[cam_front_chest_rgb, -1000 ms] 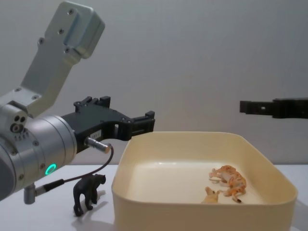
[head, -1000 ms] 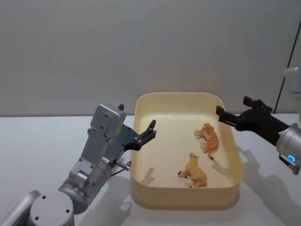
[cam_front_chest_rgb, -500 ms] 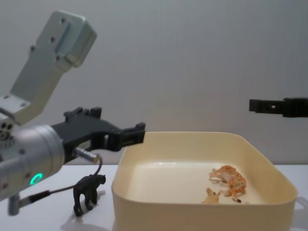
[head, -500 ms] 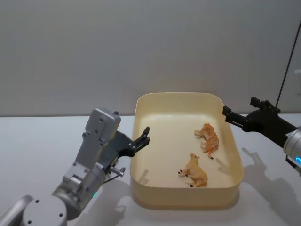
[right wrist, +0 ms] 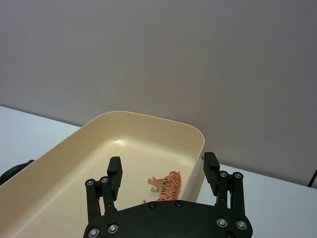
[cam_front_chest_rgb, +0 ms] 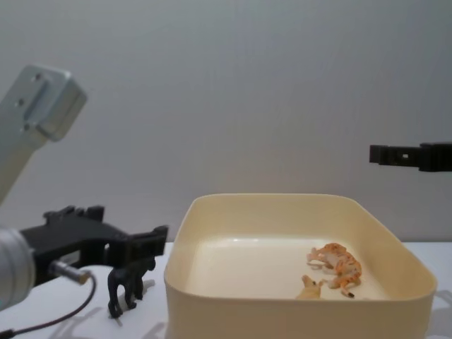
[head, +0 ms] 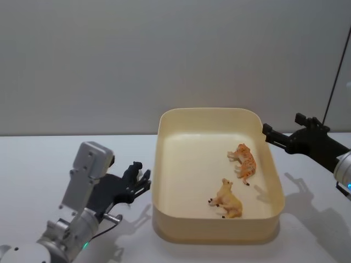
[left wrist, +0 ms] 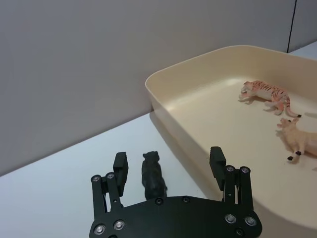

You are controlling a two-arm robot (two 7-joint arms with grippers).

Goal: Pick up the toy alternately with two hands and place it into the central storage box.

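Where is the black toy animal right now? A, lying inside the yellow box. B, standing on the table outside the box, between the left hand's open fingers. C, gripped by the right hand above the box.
B: the black toy animal stands on the table beside the storage box, flanked by the open fingers of the left hand, which do not touch it.

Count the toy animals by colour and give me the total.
Black toy: 1, on the table beside the storage box, within the open left gripper.
Orange striped toy: 1, in the storage box.
Tan toy: 1, in the storage box.
Total: 3 toys; the open right gripper holds none.
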